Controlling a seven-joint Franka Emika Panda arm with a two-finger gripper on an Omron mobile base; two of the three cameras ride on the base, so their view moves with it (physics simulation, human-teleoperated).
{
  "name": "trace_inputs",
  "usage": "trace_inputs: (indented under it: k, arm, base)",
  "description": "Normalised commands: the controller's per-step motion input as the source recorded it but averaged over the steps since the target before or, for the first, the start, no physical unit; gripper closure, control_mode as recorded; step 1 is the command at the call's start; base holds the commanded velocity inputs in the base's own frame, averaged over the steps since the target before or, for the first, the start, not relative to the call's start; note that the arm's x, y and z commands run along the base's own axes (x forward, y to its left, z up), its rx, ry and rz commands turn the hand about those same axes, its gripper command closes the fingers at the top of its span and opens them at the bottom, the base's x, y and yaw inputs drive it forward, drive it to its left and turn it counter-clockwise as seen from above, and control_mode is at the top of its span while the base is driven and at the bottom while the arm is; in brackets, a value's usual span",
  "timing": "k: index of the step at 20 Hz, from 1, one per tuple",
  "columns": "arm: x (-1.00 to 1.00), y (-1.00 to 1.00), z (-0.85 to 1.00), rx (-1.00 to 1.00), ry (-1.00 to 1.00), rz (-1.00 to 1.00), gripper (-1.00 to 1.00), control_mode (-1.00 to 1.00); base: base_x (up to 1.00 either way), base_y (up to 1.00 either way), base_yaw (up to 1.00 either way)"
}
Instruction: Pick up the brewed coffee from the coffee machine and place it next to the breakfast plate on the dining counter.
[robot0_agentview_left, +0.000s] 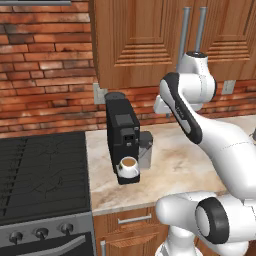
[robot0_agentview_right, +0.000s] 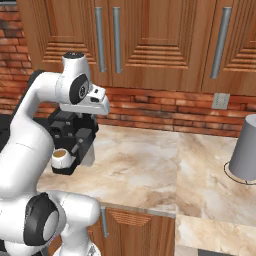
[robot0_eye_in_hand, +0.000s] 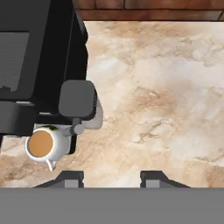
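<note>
Mug (robot0_agentview_left: 128, 168) of brewed coffee sits on the coffee machine's (robot0_agentview_left: 121, 131) drip base, gripper (robot0_eye_in_hand: 111, 177) fingers spread, empty, above. Likely light, rigid, smooth, nearly full: pinch across its rim, keep level

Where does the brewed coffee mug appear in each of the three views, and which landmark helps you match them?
Left base view: the mug sits just below centre, on the drip base.
Right base view: the mug sits at the left edge, beside the arm.
Hand view: the mug sits at lower left, above the fingertips.
Shared landmark: the black coffee machine right behind it.
</note>
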Motion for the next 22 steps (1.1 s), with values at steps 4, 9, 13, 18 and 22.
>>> trace_inputs:
  k: [4,9,13,18,22]
  arm:
    - [-0.44,0.31,-0.14,-0.04,-0.01,0.02,-1.0,-1.0]
    - [-1.0,0.97,-0.83,-0.05,-0.01,0.12,-1.0,-1.0]
    - [-0.76,1.0,-0.99,-0.12,0.06,0.12,-1.0,-1.0]
    - [0.07,0.51,-0.77,-0.05,0.06,0.05,-1.0,-1.0]
    - [0.15,0.0,-0.34,0.0,-0.14,0.0,-1.0,-1.0]
  base:
    - [0.0,0.0,0.0]
    - [0.0,0.0,0.0]
    - [0.0,0.0,0.0]
    - [0.0,0.0,0.0]
    - [0.0,0.0,0.0]
